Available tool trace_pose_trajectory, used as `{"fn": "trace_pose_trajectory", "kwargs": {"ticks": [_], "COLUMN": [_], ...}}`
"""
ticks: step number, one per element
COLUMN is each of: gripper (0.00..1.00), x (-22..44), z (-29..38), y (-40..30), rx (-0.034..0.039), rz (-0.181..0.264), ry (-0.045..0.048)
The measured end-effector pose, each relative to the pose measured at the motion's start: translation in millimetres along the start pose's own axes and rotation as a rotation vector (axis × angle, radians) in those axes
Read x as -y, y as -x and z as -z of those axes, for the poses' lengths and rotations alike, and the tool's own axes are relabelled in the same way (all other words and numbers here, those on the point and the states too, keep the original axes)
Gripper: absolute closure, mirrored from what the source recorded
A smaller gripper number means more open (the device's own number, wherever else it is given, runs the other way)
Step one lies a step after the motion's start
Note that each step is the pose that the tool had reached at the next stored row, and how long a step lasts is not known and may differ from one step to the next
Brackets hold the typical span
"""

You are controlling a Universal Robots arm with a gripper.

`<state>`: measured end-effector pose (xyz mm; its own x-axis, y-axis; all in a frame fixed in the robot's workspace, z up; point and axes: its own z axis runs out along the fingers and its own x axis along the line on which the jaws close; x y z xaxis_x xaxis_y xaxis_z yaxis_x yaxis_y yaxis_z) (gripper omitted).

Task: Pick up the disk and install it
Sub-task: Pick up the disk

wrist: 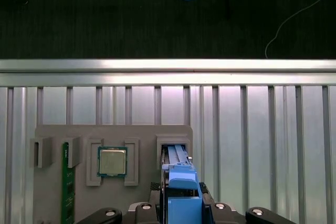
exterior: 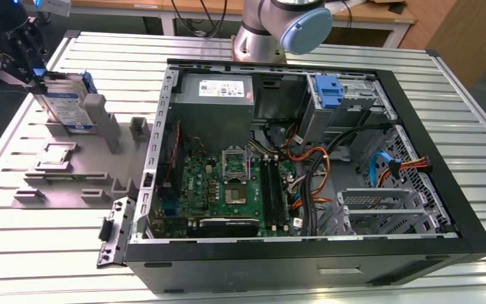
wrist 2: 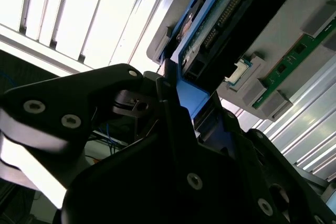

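a computer case (exterior: 311, 269) lies open on the desk (exterior: 74, 266), toward the exterior view's right, with the arm's base (exterior: 260, 44) behind it. a holder tray (exterior: 66, 183) lies beside the case, on the exterior view's left. the disk (exterior: 64, 104) stands on edge, tilted, in a slot at the tray's far end, its upper end clamped in the pincer (exterior: 38, 79). inside the case, the power supply (exterior: 213, 88) fills the far corner nearest the tray, the motherboard (exterior: 226, 190) lies in front of it, and a plastic bracket (exterior: 331, 95) sits in the far bay on the other side. in the first wrist view, a processor chip (wrist: 112, 161) lies in a recess between the disk's slot and a memory stick (wrist: 65, 182).
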<state>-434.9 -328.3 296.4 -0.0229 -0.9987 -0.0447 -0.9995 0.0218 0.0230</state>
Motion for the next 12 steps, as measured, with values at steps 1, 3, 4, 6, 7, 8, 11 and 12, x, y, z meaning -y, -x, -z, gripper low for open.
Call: {"fn": "trace_pose_trajectory", "kwargs": {"ticks": [1, 3, 4, 6, 7, 8, 11, 12], "gripper": [0.64, 0.64, 0.64, 0.64, 0.64, 0.64, 0.64, 0.64], "x": [0.0, 0.0, 0.0, 0.0, 0.0, 0.0, -0.1, -0.1], "z": [-0.1, -0.1, -0.1, 0.2, 0.6, 1.3, 2.8, 3.3], "y": [0.0, 0.0, 0.0, 0.0, 0.0, 0.1, 0.1, 0.2], "rx": [0.0, 0.0, 0.0, 0.0001, 0.0001, 0.0, -0.0001, -0.0002], "rz": [0.0, 0.0, 0.0, 0.0, 0.0, 0.0, 0.0, 0.0], "ry": [0.0, 0.0, 0.0, -0.0003, -0.0004, 0.0, -0.0002, -0.0001]}}
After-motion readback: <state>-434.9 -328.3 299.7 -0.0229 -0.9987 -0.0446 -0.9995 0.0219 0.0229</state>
